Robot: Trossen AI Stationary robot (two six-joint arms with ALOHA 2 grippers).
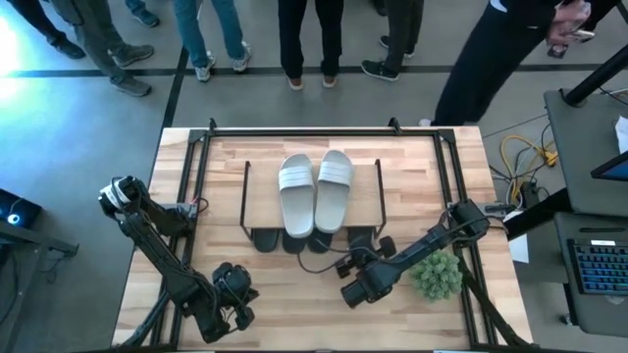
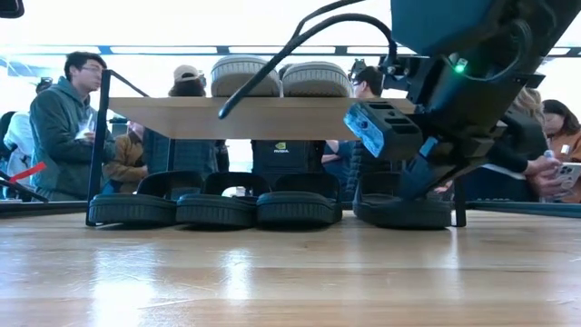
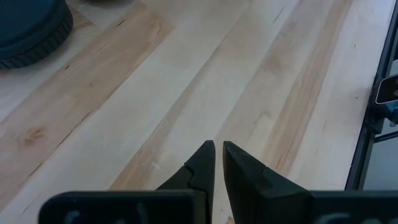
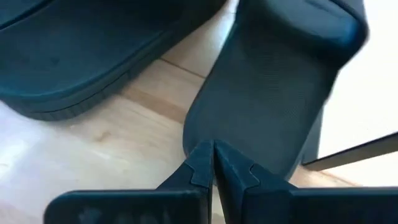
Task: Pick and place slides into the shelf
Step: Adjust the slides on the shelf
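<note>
Two pale grey-white slides (image 1: 315, 192) lie side by side on the shelf's light-wood top board (image 1: 263, 201). Under the board, black slides stand in a row on the table: three close together (image 2: 216, 209) and a fourth (image 2: 399, 211) at the right end by the wire leg. My right gripper (image 4: 212, 157) is shut at the heel end of that fourth slide (image 4: 267, 93). My left gripper (image 3: 217, 149) is shut and hovers over bare tabletop near the front left, holding nothing. My right gripper meets the fourth black slide at its heel end (image 4: 205, 134) with the tips of its shut fingers. It comes slanting down from the table's near right side, along the slide. The slide lies flat on the table under the shelf's right end.
A green plant ball (image 1: 437, 275) sits on the table just right of the right arm. Black frame rails (image 1: 196, 167) run along the table's edges. Several people stand beyond the far edge. Bare wood (image 1: 294, 304) lies in front of the shelf.
</note>
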